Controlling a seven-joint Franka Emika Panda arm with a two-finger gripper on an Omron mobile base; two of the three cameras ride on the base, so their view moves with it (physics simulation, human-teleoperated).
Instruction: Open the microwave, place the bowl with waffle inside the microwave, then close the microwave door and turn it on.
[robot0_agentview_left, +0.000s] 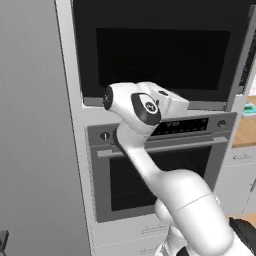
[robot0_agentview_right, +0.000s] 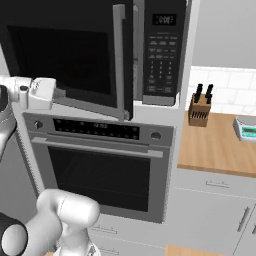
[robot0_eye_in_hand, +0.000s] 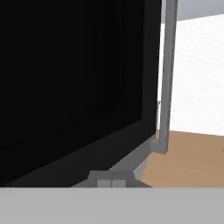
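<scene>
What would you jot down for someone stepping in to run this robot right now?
Gripper: shut, holding nothing, close against the lower edge of the wide black microwave door.
Large black built-in microwave: its door is swung partly open, the tall grey bar handle standing away from the keypad strip.
Done: door opened, bowl with waffle put inside, door pushed most of the way shut.
Left: finish closing the door, switch it on.
</scene>
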